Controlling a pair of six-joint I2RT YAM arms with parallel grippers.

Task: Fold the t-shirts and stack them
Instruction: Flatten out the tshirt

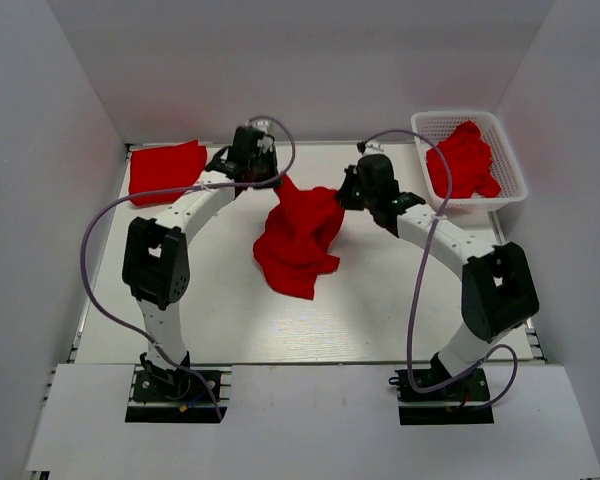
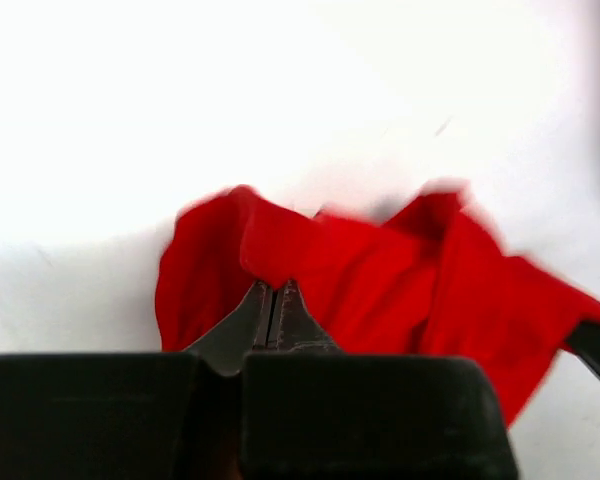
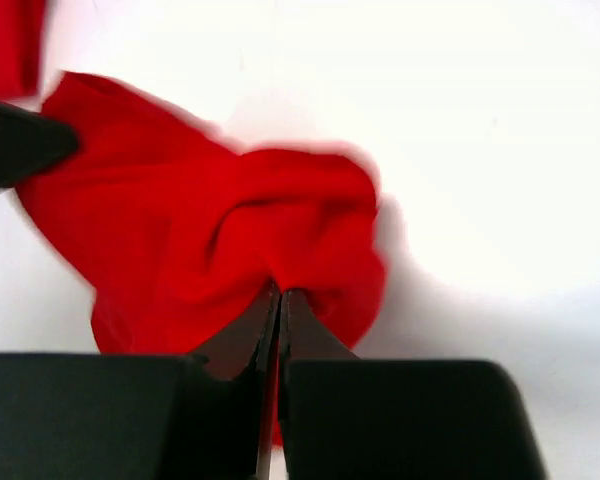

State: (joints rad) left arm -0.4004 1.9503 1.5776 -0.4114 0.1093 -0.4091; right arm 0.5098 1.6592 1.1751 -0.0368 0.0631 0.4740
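Left tool (image 2: 277, 290), right tool (image 3: 280, 296) tight on t-shirt (image 1: 298, 235)

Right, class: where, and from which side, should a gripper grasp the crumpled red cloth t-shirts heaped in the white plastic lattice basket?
Probably a raised fold atop the red t-shirt heap, from straight above: the white lattice basket walls block the sides, and bunched cloth gives a pinchable ridge.

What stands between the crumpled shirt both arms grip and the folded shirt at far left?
No loose object shows there. Only the left arm's own forearm crosses that stretch. The left gripper and right gripper are both shut on the crumpled shirt; the folded shirt lies uncovered, and the basket sits far right.
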